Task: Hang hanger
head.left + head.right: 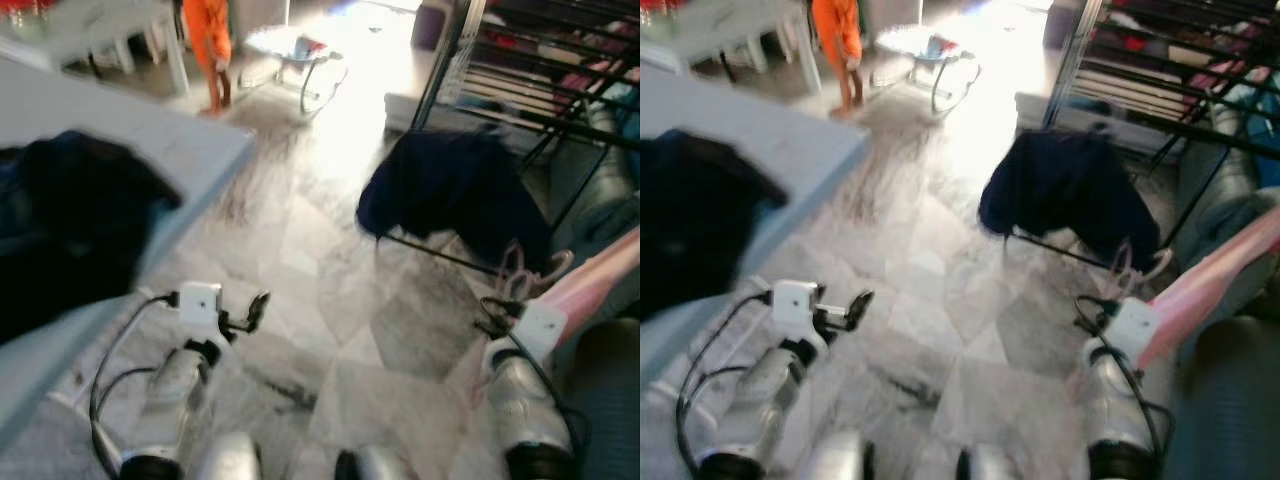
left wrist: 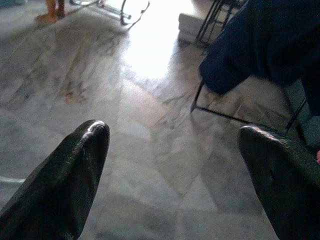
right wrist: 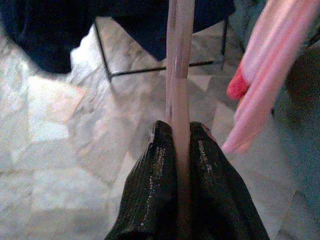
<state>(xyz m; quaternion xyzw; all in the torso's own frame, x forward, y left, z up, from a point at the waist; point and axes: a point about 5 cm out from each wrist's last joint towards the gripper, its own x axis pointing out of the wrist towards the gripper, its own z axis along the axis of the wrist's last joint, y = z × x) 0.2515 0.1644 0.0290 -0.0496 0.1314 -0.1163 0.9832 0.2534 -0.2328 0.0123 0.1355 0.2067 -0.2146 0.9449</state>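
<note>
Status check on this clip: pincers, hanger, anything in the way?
Right pincer shut on pink hanger, low over floor. Left pincer open, idle. Dark garment draped on drying rack ahead, between hanger and rails.

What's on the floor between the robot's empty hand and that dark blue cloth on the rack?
Just bare marble floor lies between the open left gripper and the dark blue cloth, in both eye views.

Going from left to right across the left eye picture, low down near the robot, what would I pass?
Dark clothes on the pale counter → left hand, open over the floor → dark garment on the drying rack → right hand, shut on the pink hanger.
</note>
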